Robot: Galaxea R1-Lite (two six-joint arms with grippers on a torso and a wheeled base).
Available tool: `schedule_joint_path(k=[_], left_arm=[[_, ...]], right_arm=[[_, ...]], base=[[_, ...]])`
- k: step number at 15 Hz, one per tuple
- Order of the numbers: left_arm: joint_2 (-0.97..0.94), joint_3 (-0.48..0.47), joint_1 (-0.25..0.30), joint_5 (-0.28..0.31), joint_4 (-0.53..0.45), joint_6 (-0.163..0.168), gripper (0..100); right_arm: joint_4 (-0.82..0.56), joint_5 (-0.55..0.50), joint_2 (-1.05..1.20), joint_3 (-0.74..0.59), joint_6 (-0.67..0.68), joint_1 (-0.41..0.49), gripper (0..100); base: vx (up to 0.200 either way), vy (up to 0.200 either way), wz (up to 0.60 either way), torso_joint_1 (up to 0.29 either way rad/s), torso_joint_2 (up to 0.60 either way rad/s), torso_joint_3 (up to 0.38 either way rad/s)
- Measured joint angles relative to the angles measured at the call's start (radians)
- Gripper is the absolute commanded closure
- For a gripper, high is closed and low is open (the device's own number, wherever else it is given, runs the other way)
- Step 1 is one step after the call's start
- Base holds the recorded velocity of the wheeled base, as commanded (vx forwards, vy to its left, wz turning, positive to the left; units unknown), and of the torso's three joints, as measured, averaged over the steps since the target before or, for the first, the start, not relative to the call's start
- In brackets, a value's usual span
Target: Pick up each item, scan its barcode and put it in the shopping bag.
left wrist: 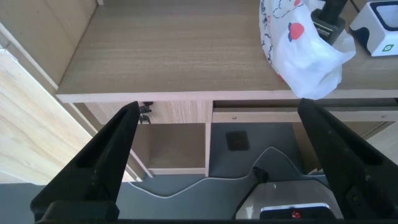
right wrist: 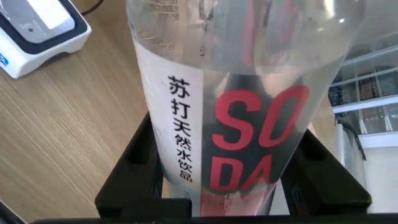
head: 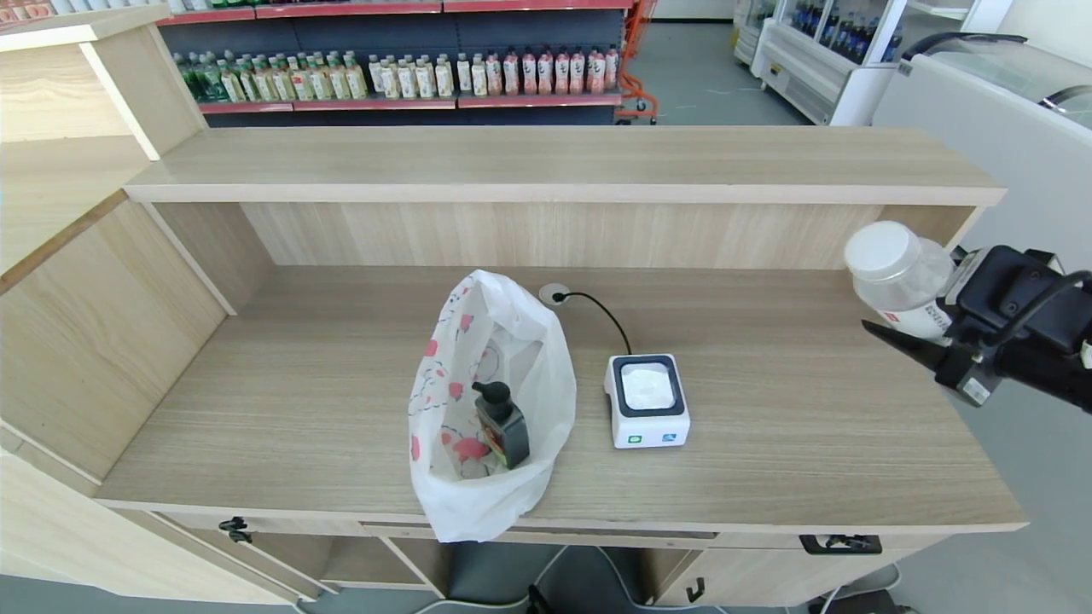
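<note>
Pump bottle (head: 503, 424) is bagged in shopping bag (head: 546, 375); soda bottle (head: 900, 277), gripped by right tool (head: 917, 320), is judged not yet scanned; left tool (left wrist: 217, 112) is released.

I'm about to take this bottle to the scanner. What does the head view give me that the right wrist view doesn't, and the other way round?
Head view adds: the shopping bag standing open to the left of the scanner, a dark pump bottle already inside it, and the white cap of the clear bottle.
Right wrist view adds: a close look at the bottle's printed label, with dark fingers on both sides of it.
Shared: the clear bottle held in the right gripper, the scanner, and the wooden counter.
</note>
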State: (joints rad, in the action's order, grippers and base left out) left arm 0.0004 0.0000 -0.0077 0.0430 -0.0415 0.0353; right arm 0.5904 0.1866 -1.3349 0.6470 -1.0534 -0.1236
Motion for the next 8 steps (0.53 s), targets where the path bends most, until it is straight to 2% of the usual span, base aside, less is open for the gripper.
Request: schedule_joint_path(k=[1, 5, 8], left_arm=[[0.0, 0.0, 0.0, 0.0, 0.0, 0.0, 0], [0.0, 0.0, -0.001, 0.0, 0.0, -0.005, 0], [0.0, 0.0, 0.001, 0.0, 0.0, -0.004, 0]], right_arm=[[0.005, 0.0, -0.016, 0.004, 0.0, -0.017, 100], [0.136, 0.015, -0.104, 0.007, -0.002, -0.075, 100], [0.265, 0.067, -0.193, 0.006, -0.002, -0.102, 100]], base=[[0.0, 0.2, 0.0, 0.002, 0.0, 0.002], [0.0, 0.0, 0.0, 0.0, 0.0, 0.0], [0.0, 0.0, 0.0, 0.0, 0.0, 0.0]])
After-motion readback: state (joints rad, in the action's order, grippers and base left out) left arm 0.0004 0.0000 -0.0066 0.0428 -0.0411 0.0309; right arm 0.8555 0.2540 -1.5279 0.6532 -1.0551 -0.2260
